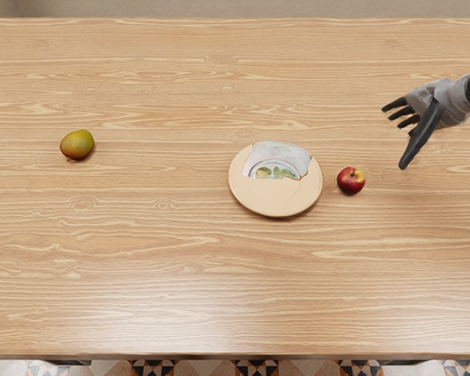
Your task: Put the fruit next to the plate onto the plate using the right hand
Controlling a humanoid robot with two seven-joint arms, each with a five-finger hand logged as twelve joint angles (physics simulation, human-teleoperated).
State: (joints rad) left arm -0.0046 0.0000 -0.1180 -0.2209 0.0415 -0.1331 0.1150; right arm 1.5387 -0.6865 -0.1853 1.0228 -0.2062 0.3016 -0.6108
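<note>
Hovering up and to the right of the red apple (350, 180), the right hand (420, 116) is released, fingers spread, likely readying a grasp. The apple rests on the table (219, 274) just right of the plate (274, 200), stem seemingly upward, with no clear long axis. A mango (77, 144) lies well apart on the left.

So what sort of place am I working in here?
Probably a simulated dining or kitchen setup: a wide wooden table, a tan plate with a red apple beside it, and patterned floor tiles showing past the table's near edge.
</note>
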